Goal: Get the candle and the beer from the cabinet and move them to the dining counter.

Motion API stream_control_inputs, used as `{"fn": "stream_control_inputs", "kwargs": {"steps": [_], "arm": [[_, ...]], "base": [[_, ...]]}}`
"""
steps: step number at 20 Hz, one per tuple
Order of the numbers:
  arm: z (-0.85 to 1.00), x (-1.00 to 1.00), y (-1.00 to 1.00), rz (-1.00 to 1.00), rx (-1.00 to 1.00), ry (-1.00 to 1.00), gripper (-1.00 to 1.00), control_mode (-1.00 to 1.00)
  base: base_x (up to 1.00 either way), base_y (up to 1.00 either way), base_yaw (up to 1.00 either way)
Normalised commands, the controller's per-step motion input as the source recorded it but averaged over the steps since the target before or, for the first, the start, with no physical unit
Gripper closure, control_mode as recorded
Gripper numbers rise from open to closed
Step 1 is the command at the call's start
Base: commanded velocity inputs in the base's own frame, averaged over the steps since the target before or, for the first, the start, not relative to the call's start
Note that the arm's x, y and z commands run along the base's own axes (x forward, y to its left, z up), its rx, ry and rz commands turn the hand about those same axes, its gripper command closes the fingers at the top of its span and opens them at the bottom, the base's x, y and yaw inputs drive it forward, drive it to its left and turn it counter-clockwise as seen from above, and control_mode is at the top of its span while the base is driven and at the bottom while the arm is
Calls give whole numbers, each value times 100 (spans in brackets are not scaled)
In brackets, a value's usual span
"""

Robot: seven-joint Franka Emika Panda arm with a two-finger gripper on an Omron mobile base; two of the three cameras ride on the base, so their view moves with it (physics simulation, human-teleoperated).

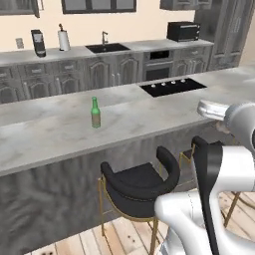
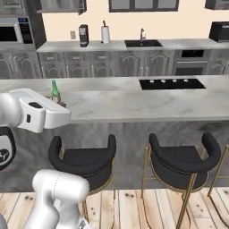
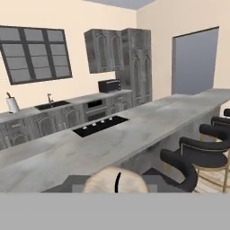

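The beer, a slim green bottle with a tan label, stands upright on the dining counter. From the right base view the beer is partly hidden behind my arm. In the hand view my gripper is shut on the candle, a pale tan cylinder with a dark wick, between the dark fingers. It hangs above the near edge of the dining counter. The cabinet hangs on the back wall above the coffee machine, its door ajar.
A black cooktop is set into the island to the right of the bottle. Black stools with gold legs stand along the island's front. On the wall counter are a sink, paper-towel roll and coffee machine.
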Motion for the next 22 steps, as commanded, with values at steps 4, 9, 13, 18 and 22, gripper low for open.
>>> {"fn": "stream_control_inputs", "kwargs": {"steps": [4,9,13,18,22], "arm": [[0,0,0,0,0,0,100,100],[0,0,0,0,0,0,100,100],[0,0,0,0,0,0,100,100],[0,0,0,0,0,0,100,100],[0,0,0,0,0,0,100,100]], "base": [[20,-91,37],[27,-85,40],[40,-76,42],[75,-34,33],[65,-20,21]]}}
